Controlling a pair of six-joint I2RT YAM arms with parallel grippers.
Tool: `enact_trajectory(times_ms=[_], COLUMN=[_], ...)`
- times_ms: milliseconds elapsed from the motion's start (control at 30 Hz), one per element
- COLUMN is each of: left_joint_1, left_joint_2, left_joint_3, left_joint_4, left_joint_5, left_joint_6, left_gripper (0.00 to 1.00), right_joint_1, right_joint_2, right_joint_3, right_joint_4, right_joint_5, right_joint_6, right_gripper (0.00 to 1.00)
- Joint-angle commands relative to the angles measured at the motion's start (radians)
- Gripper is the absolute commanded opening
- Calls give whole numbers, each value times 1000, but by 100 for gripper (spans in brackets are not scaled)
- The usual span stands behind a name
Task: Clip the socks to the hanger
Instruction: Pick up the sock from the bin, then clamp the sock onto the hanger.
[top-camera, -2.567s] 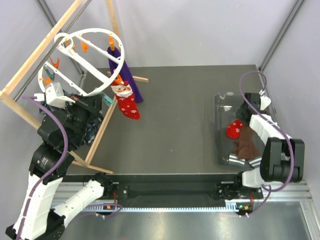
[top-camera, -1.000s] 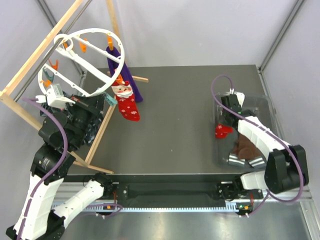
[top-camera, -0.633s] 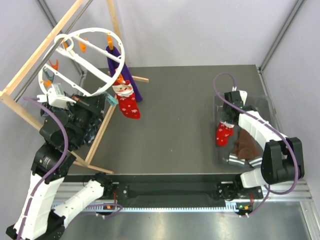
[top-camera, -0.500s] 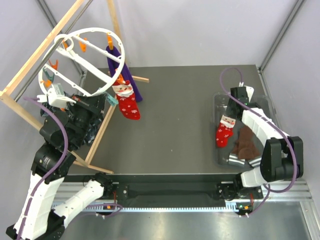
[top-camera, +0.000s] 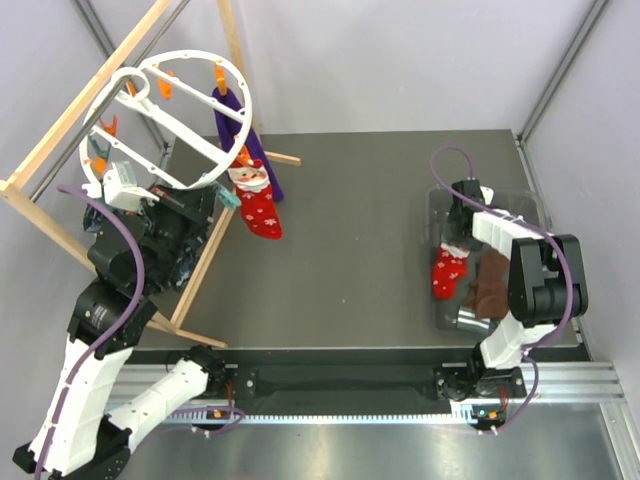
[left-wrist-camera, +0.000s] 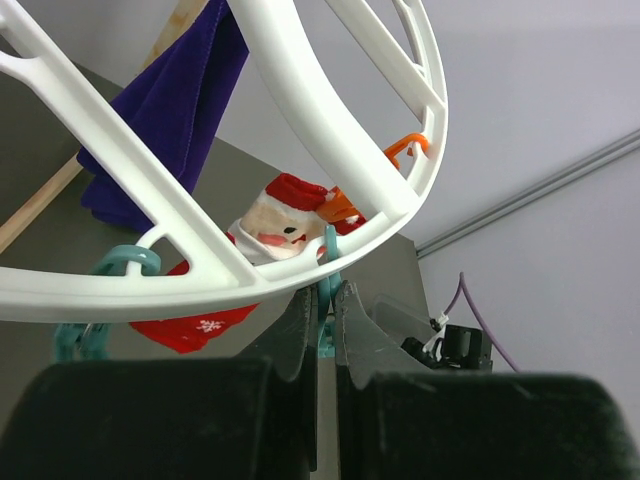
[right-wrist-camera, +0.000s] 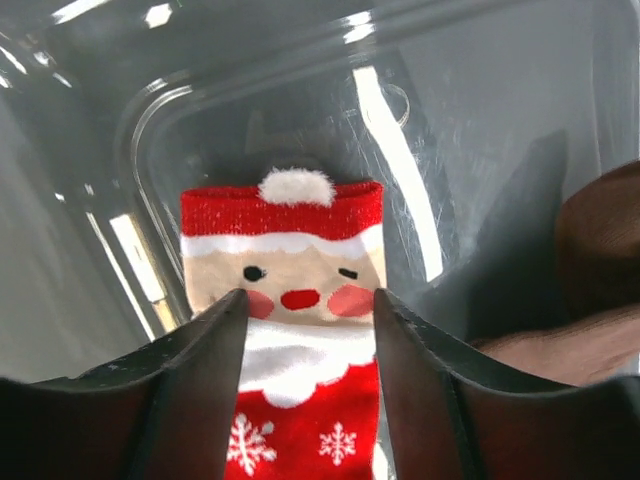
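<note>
The white ring hanger (top-camera: 243, 105) hangs at the far left. One red Santa sock (top-camera: 258, 205) hangs from its rim, also seen in the left wrist view (left-wrist-camera: 285, 220). My left gripper (top-camera: 215, 200) is shut on a teal clip (left-wrist-camera: 328, 280) under the rim (left-wrist-camera: 330, 120). A second red Santa sock (top-camera: 447, 272) lies flat in the clear bin (top-camera: 505, 205) at the right. My right gripper (top-camera: 458, 238) is open over its cuff. In the right wrist view the sock (right-wrist-camera: 285, 290) lies between the spread jaws of the gripper (right-wrist-camera: 310, 295), not pinched.
A long purple sock (top-camera: 250, 140) hangs from the hanger beside the Santa sock. A pale wooden frame (top-camera: 60, 130) stands behind it. Dark patterned cloth (top-camera: 185, 255) hangs by my left arm. The bin also holds a pair of brown socks with striped cuffs (top-camera: 470, 320).
My right gripper lifted the bunched sock, spread it flat at the bin's left side and came down over its cuff. My left arm moved the hanger slightly.
</note>
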Motion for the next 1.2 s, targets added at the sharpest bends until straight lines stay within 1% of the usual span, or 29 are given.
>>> enact_trajectory(times_ms=[0,33,133,167,267,400,500,633,767,800,833,867,900,933,1000,1033,1100,1167], left_joint_1=[-3,-3,-3,-3,-3,-3,-3,-3,-3,-3,-3,-3,-3,-3,-3,-3,-3,-3], left_joint_2=[7,4,3,6,6,-2,-2,-3,-4,-5,-5,-5,-5,-2,3,1,3,1], left_joint_3=[23,21,21,23,28,26,24,23,20,20,21,21,21,21,24,23,21,23], left_joint_4=[-20,-20,-17,-19,-22,-25,-25,-25,-25,-26,-26,-26,-25,-28,-29,-29,-28,-29], left_joint_5=[59,55,58,61,64,53,52,53,50,50,53,52,53,55,59,59,64,65], left_joint_6=[17,19,20,20,23,25,25,25,23,23,23,23,23,25,25,22,19,16], left_gripper=[0,0,0,0,0,0,0,0,0,0,0,0,0,0,0,0,0,0], right_joint_1=[7,6,3,0,1,1,4,9,38,50,88,111,136,195,257,310,357,433], right_joint_2=[-6,0,9,8,-29,-121,-236,-307,-385,-434,-459,-482,-518,-529,-557,-566,-577,-577], right_joint_3=[-22,-21,-11,-5,1,2,7,34,50,48,50,56,67,82,130,143,176,209], right_joint_4=[40,43,43,37,37,29,20,-28,-12,4,32,52,61,61,63,69,83,90], right_joint_5=[14,18,23,23,26,37,25,17,-55,-77,-98,-156,-191,-222,-288,-305,-368,-416], right_joint_6=[13,7,-2,-4,-2,-10,-28,-49,-102,-138,-158,-178,-218,-235,-257,-255,-244,-243], right_gripper=[48,41,29,16,0,0,0,0,0,0,0,0,0,0,0,0,0,0])
